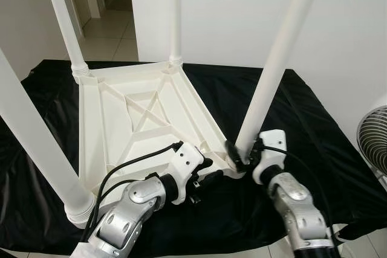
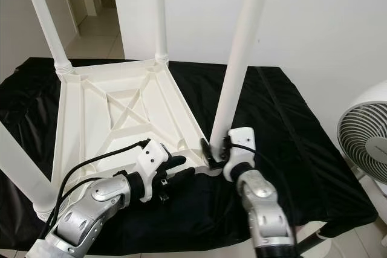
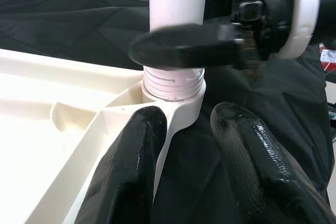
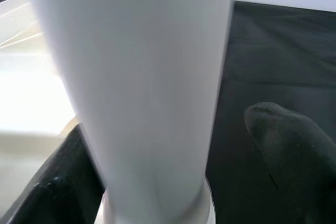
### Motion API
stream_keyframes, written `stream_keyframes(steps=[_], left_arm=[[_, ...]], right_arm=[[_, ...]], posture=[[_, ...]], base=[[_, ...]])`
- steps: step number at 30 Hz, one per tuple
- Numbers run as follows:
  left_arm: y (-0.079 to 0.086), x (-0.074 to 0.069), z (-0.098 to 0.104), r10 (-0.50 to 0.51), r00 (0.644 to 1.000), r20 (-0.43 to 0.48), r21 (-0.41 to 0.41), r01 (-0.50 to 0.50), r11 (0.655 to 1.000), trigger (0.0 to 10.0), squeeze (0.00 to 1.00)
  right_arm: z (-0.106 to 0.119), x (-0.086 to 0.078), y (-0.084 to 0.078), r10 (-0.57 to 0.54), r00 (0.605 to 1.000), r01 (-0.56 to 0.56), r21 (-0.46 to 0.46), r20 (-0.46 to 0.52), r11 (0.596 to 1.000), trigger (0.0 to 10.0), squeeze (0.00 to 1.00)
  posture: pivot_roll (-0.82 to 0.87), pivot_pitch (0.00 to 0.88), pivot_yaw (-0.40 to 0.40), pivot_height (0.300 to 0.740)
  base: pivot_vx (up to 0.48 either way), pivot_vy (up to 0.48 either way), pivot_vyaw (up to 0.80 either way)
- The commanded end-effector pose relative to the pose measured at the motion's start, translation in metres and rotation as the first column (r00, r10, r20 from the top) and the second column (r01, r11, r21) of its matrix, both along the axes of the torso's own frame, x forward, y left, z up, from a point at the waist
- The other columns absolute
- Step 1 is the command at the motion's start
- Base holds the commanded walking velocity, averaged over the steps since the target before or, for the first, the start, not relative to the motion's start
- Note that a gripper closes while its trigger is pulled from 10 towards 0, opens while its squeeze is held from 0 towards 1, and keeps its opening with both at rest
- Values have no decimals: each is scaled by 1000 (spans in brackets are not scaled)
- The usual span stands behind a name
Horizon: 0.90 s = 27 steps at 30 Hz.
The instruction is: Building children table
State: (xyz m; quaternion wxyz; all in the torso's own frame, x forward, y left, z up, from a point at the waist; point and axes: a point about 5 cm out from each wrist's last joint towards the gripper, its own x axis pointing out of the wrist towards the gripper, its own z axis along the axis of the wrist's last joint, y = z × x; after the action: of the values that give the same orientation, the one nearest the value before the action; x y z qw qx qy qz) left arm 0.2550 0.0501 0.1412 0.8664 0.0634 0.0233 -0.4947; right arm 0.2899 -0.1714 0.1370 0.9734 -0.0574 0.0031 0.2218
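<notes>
Four white plastic legs rise from the upturned white plastic table top point(image 1: 121, 125), centre-left on black cloth point(image 1: 302, 125). Right gripper point(image 1: 237, 154) stands open around the near-right leg point(image 1: 275, 64) at its base; left gripper point(image 3: 189, 150), fingers spread, straddles that corner's rim.

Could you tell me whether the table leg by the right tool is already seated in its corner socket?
Seated, it seems: the leg stands upright with its ribbed base inside the socket. Whether it is fully tight, cannot tell.
</notes>
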Motion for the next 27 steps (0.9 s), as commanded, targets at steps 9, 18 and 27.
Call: stream_keyframes(steps=[9,18,27], left_arm=[[1,-4,0,-47,999,-10,11,47,999,10000,0],[5,-8,-1,-28,999,-22,15,28,999,10000,0],[4,-9,-1,-41,999,-30,16,41,999,10000,0]], right_arm=[[-11,-3,1,368,925,-373,-41,-95,927,10000,0],[-14,-2,16,483,870,-487,-22,-97,873,10000,0],[-9,9,9,415,908,-416,-5,-55,909,0,0]], posture=[[-26,6,-15,740],[1,17,-22,740],[-8,22,-26,740]], base=[[0,0,0],[0,0,0],[0,0,0]])
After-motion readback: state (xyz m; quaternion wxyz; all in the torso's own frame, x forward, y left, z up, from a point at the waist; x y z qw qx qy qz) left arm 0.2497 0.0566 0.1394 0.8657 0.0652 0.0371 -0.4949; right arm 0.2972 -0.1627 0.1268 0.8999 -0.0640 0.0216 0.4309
